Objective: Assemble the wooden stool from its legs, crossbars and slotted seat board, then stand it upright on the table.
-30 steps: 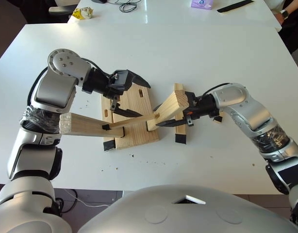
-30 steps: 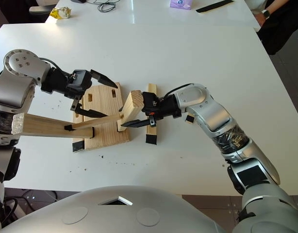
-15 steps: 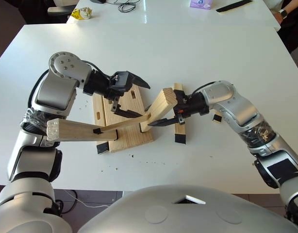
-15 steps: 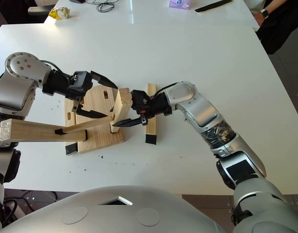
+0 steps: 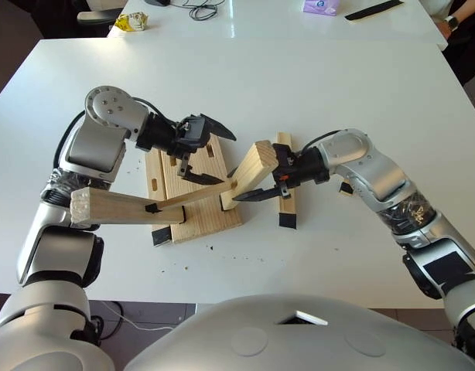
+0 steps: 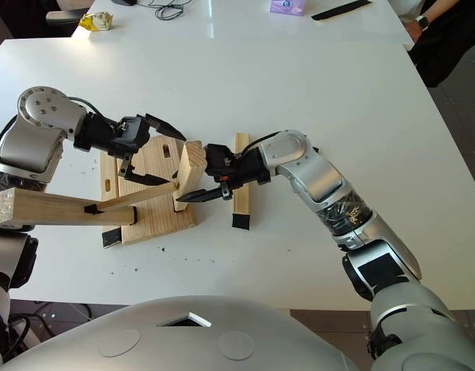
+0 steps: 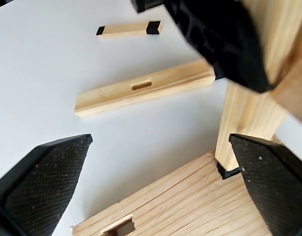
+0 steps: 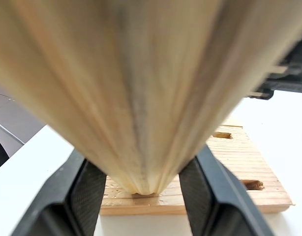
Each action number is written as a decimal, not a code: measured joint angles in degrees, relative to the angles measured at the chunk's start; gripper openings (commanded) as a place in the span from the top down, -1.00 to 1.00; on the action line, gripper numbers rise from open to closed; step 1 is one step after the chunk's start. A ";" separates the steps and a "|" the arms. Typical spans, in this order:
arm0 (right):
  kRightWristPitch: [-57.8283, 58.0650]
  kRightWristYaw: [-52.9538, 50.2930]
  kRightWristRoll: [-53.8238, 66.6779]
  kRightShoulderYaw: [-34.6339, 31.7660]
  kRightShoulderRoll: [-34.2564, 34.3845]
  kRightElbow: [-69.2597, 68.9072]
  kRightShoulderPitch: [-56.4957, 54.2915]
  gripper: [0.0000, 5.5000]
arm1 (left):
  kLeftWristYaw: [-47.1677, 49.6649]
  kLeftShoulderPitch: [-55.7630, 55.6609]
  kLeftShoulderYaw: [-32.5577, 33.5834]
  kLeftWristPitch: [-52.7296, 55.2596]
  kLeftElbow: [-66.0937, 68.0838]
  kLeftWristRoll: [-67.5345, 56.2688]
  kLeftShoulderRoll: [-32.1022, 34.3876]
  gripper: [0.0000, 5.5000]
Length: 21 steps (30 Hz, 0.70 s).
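The slotted seat board (image 5: 206,212) lies flat on the white table. A short thick leg (image 5: 254,161) stands tilted at its right edge, and my right gripper (image 5: 251,179) is shut on it; the fingers (image 8: 87,196) clamp both sides of the wood. A long leg (image 5: 114,207) juts out over the board toward the table's front left, joined to the held leg by a thin crossbar (image 5: 195,197). My left gripper (image 5: 228,160) hovers open just above the board, beside the held leg, with nothing between its fingers (image 7: 43,177).
A loose slotted crossbar (image 5: 286,202) with one black end lies right of the board, and a small piece (image 5: 344,188) lies beyond it. A yellow packet (image 5: 133,19), cables and a purple box (image 5: 319,6) sit far back. Wide bare table lies behind and to the right.
Over the last second my right gripper has pushed the held leg to the left, and the board and long leg slid left with it. The left gripper stayed open above the board.
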 measured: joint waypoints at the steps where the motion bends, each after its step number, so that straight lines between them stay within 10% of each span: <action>1: 0.00 -0.05 -0.02 0.03 0.00 -0.07 0.04 0.26 | -0.04 -0.37 -0.12 -1.62 1.25 0.79 0.00 -0.88; 21: 0.00 -0.64 -0.19 0.31 0.03 -0.51 0.21 0.26 | -4.86 2.78 -6.63 -0.63 -4.51 -6.37 8.54 -0.88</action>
